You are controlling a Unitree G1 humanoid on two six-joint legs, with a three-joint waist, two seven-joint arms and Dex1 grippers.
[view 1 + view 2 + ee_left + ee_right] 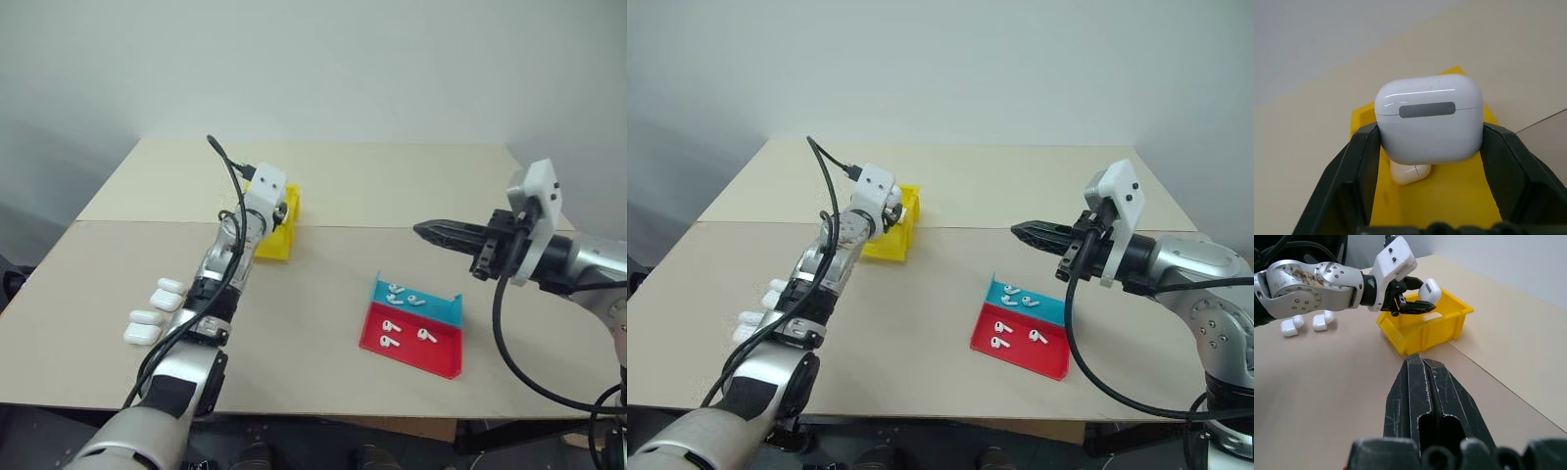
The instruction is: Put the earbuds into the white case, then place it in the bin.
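Case (1429, 120) between left gripper (1413, 303) fingers over bin (1422, 328) — 2nd case (1409, 172) inside, wrist cam.

The white case (1429, 119), glossy and rounded with its lid shut, sits between the left gripper's (1420, 303) black fingers directly above the bin (1422, 328). The bin is bright yellow, open-topped (another white case (1409, 172) already lies on its floor). The earbuds (407, 314), tiny and white, lie scattered on the red-and-teal tray (446, 357).
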